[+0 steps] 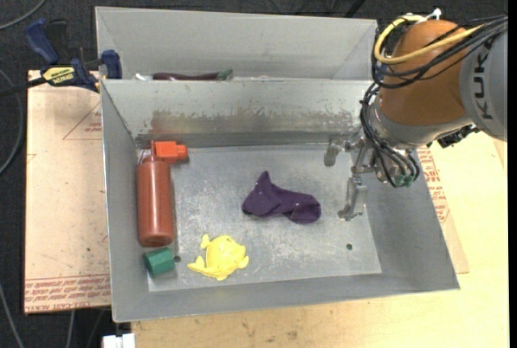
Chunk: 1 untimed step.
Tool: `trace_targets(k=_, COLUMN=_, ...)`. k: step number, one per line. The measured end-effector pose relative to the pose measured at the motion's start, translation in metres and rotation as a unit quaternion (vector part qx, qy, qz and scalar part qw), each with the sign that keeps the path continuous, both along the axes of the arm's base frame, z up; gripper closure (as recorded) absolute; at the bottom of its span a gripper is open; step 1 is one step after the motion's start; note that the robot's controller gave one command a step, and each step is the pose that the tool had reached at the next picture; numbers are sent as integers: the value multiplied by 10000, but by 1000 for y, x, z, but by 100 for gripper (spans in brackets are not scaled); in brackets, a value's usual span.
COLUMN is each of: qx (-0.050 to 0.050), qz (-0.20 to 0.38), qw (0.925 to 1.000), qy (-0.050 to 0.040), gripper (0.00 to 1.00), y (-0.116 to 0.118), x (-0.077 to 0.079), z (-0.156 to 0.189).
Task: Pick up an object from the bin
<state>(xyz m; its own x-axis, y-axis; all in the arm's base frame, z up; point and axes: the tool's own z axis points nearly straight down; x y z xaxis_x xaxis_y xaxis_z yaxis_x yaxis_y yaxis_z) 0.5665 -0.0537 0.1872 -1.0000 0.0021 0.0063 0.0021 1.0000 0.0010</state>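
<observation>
On scuffed grey floor of bin (266,253), purple cloth (279,201); just right, gripper (342,181) spread open.

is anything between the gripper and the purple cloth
Nothing visible. The gripper hangs just right of the purple cloth, with only bare bin floor between them. The red bottle, green block and yellow toy lie farther left, beyond the cloth.

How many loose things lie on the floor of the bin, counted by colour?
Red bottle with orange top: 1
Purple cloth: 1
Yellow toy: 1
Green block: 1
Total: 4
</observation>
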Motion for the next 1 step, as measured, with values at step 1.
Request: trace_targets(k=1, qx=-4, qz=8, qw=10000, qy=-38, gripper=0, y=0, x=1, z=5)
